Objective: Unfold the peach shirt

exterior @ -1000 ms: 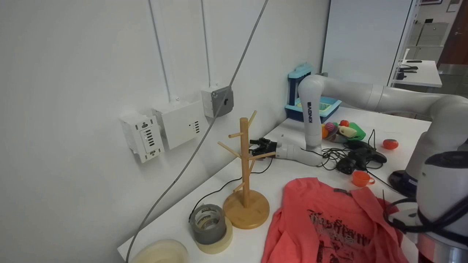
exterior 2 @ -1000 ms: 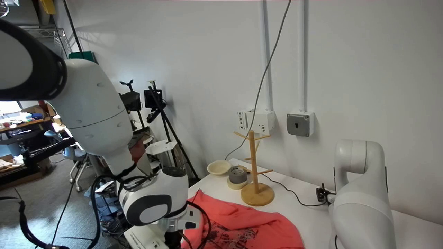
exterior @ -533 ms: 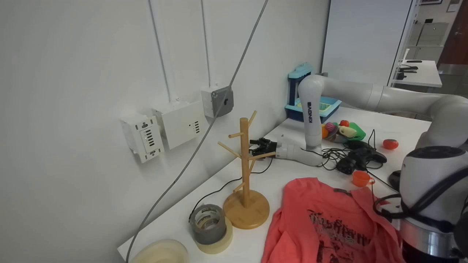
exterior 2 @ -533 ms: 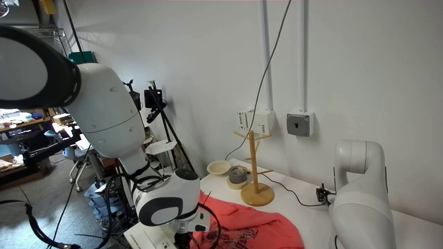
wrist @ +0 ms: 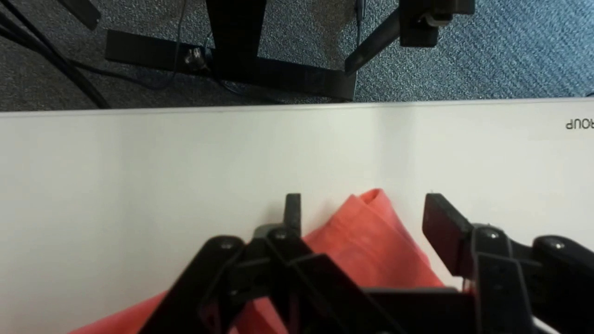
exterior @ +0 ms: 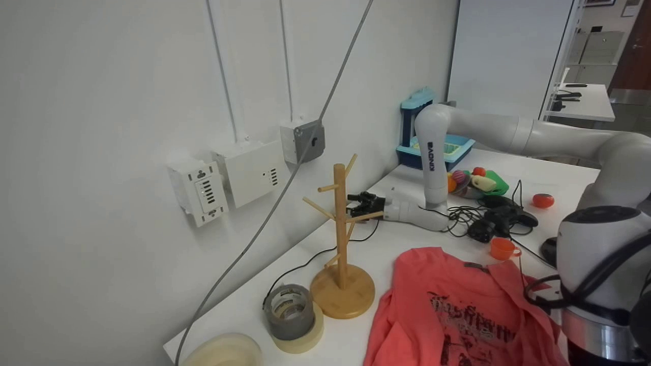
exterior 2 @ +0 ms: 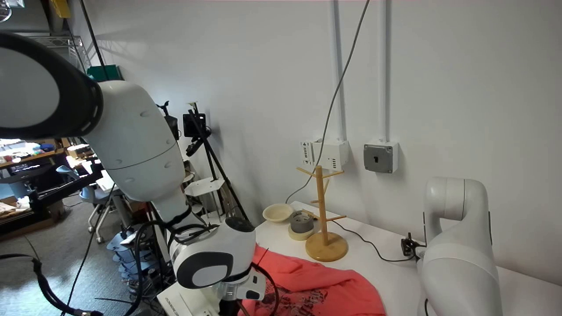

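Note:
The peach shirt (exterior: pixel 473 315) lies spread on the white table with its dark print up, folded and creased along its sides. It also shows in an exterior view (exterior 2: pixel 329 281), partly behind my arm. In the wrist view a pointed, folded corner of the shirt (wrist: pixel 371 250) lies on the table near its edge. My gripper (wrist: pixel 364 211) is open, with one finger on each side of this corner. White table shows between the corner and the right finger. The fingers are below the picture in both exterior views.
A wooden mug tree (exterior: pixel 342 229), tape rolls (exterior: pixel 290 315) and a cream bowl (exterior: pixel 224 351) stand beside the shirt. An orange cup (exterior: pixel 502 249), cables and a second arm (exterior: pixel 432 152) are beyond it. The table edge (wrist: pixel 278 107) and floor show in the wrist view.
My arm has moved over the shirt's side, leftward in an exterior view and rightward in an exterior view, then slightly lower. The shirt has not visibly moved.

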`<state>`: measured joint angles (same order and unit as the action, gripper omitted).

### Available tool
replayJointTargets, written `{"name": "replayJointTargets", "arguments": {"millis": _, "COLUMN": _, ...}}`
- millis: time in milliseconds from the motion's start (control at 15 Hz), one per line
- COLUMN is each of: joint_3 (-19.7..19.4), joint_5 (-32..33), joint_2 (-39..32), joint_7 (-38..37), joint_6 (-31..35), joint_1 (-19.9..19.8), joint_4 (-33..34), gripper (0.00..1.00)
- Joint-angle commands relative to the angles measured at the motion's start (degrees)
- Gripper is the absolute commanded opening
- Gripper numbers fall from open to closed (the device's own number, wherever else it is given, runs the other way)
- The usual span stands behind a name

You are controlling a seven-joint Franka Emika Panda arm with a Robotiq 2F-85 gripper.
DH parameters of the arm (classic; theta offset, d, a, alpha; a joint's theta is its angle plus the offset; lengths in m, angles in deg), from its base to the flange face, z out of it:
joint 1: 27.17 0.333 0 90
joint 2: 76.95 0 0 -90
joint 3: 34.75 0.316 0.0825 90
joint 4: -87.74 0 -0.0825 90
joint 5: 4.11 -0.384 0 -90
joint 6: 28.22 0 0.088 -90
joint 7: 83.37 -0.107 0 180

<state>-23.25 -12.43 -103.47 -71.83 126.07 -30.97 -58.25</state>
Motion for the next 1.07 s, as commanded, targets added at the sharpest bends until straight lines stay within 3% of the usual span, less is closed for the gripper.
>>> {"name": "replayJointTargets", "arguments": {"millis": 0, "joint_3": 0.49, "joint_5": -1.16, "joint_2": -0.34, "joint_7": -0.04, "joint_6": -1.75, "joint_1": -0.32, "joint_4": 1.49, "gripper": 0.48}}
{"name": "replayJointTargets", "arguments": {"millis": 67, "joint_3": 0.53, "joint_5": -1.18, "joint_2": -0.44, "joint_7": -0.05, "joint_6": -1.65, "joint_1": -0.3, "joint_4": 1.76, "gripper": 0.37}}
{"name": "replayJointTargets", "arguments": {"millis": 400, "joint_3": 0.02, "joint_5": -0.87, "joint_2": -0.41, "joint_7": -0.23, "joint_6": -1.32, "joint_1": -0.19, "joint_4": 2.22, "gripper": 0.01}}
{"name": "replayJointTargets", "arguments": {"millis": 600, "joint_3": 0.59, "joint_5": -1.15, "joint_2": 0.48, "joint_7": 0.39, "joint_6": -1.54, "joint_1": -0.48, "joint_4": 1.5, "gripper": 0.0}}
{"name": "replayJointTargets", "arguments": {"millis": 1000, "joint_3": 6.28, "joint_5": -2.54, "joint_2": 6.04, "joint_7": 4.6, "joint_6": -7.35, "joint_1": -0.46, "joint_4": -3.37, "gripper": 0.01}}
